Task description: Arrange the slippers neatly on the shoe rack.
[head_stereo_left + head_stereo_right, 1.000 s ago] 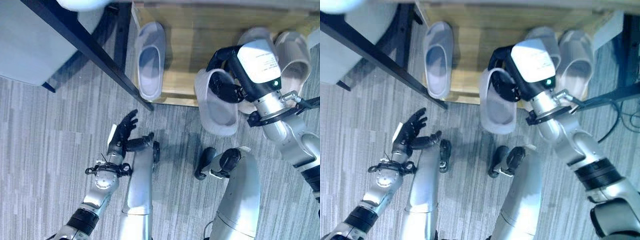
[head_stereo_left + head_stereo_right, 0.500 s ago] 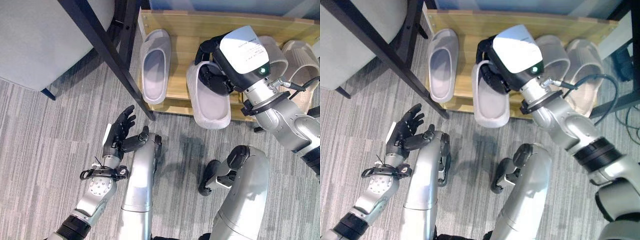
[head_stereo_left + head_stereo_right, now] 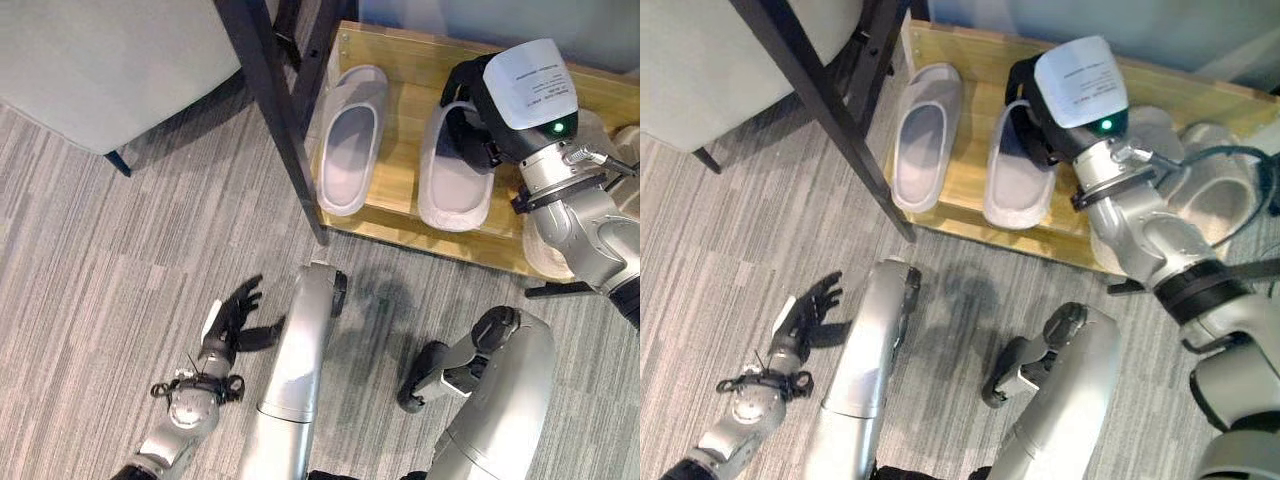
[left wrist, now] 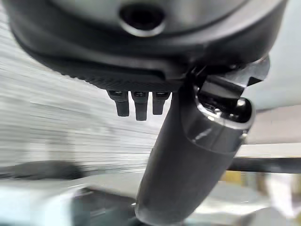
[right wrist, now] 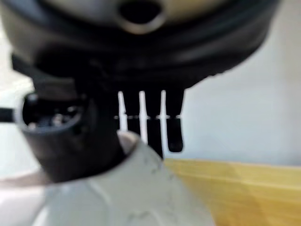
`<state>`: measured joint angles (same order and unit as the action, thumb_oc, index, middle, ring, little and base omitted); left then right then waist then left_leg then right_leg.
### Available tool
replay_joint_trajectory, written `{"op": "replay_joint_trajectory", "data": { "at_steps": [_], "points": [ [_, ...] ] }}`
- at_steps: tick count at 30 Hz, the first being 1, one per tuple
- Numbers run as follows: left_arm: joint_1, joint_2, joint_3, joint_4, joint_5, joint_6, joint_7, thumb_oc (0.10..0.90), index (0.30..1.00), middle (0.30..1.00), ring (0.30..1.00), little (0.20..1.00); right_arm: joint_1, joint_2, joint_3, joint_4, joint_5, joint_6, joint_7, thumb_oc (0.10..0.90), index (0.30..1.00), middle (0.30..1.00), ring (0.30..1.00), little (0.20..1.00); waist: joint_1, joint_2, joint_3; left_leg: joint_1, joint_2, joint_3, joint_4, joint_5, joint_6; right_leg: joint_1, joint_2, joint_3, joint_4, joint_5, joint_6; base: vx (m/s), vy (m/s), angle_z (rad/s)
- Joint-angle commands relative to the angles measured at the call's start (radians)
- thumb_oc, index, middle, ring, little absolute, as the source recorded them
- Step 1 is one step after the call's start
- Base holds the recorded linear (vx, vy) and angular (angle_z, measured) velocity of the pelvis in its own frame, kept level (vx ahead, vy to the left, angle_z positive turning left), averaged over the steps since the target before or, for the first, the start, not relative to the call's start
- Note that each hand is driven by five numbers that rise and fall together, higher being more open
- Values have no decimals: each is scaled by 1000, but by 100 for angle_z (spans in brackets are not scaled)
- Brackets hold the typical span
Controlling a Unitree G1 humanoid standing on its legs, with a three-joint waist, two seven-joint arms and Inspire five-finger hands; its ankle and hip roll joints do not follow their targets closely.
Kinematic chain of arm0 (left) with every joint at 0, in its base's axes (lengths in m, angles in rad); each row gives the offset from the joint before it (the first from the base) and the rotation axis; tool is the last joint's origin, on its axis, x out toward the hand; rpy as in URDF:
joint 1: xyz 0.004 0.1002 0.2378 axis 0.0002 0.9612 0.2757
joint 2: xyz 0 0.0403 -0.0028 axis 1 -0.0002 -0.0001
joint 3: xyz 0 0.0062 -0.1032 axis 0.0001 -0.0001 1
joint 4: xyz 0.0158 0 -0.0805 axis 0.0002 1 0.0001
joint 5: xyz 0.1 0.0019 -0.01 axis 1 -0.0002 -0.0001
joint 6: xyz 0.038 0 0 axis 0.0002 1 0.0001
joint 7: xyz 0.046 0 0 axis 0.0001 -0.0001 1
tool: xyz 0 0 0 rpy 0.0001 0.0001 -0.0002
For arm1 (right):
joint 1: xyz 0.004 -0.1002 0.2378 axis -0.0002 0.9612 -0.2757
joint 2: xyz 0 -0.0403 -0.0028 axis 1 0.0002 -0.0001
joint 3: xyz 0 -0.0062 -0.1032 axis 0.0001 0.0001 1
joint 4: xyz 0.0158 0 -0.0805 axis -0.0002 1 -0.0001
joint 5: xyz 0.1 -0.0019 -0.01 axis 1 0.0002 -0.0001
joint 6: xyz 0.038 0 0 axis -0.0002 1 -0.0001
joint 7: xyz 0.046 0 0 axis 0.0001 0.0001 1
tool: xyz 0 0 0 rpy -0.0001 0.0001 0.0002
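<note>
A pale grey slipper (image 3: 350,140) lies on the left end of the wooden shoe rack (image 3: 400,180). A second pale slipper (image 3: 455,180) rests on the rack right beside it, parallel, heel at the front edge. My right hand (image 3: 468,125) is shut on that slipper's upper band. In the right wrist view the thumb (image 5: 70,136) presses on the white slipper (image 5: 141,188) and the fingers (image 5: 162,117) reach past it. My left hand (image 3: 235,315) hangs low over the carpet at lower left, fingers spread and empty (image 4: 136,101).
Two more pale slippers (image 3: 1225,200) lie at the rack's right end, partly hidden by my right arm. A black furniture leg (image 3: 280,130) slants down just left of the rack, under a grey seat (image 3: 100,60). Grey carpet (image 3: 120,260) covers the floor.
The camera has shifted. My right hand has carried the slipper from over the rack's front edge onto the rack, beside the first slipper. My left hand has dropped lower.
</note>
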<state>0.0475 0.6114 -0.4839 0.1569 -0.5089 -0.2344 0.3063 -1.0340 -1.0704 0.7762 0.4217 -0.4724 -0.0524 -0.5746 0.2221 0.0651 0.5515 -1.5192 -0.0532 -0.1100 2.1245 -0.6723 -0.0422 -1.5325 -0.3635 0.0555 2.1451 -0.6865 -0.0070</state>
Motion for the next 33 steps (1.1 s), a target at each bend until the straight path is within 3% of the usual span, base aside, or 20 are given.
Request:
{"op": "replay_joint_trajectory", "data": {
  "at_steps": [1,12,13,14,19,33],
  "points": [
    [-14,35,-32,-130,37,-78,-14,800,900,900,900,900,-180,-22,-42,-19,-26,20,-105,400,300,300,300,300,64,53,-31,-51,-17,12,-55,-101,27,81,-13,-34,98,-88,-68,10,-43,16],
    [-5,74,-61,-130,42,-83,-13,800,900,900,900,900,-249,-2,35,52,-54,39,-120,400,300,300,300,300,94,85,-31,-51,-45,-12,-65,-96,8,117,-42,-71,94,-79,-74,5,-25,14],
    [-5,73,-61,-130,42,-83,-13,800,900,900,900,900,-253,0,39,55,-54,39,-120,536,505,505,505,505,93,87,-31,-51,-45,-13,-65,-96,8,117,-42,-71,94,-79,-74,0,-9,6],
    [-9,80,-68,-131,41,-83,-16,800,900,900,900,900,-273,2,67,77,-64,45,-111,800,900,900,900,900,95,87,-31,-51,-47,-13,-67,-95,6,119,-43,-71,95,-78,-74,0,0,0],
    [-11,81,-76,-128,39,-83,-18,800,900,900,900,900,-314,9,119,106,-46,38,-93,800,900,900,900,900,84,82,-31,-51,-47,-13,-65,-95,0,115,-45,-65,103,-76,-78,0,0,0],
    [9,89,-37,-117,33,-70,-13,800,900,900,900,900,-318,-10,169,-3,46,-24,-5,800,900,900,900,900,53,38,-31,-51,-19,-2,-52,-103,-10,77,-36,-34,126,-78,-82,-1,2,0]
  ]
}}
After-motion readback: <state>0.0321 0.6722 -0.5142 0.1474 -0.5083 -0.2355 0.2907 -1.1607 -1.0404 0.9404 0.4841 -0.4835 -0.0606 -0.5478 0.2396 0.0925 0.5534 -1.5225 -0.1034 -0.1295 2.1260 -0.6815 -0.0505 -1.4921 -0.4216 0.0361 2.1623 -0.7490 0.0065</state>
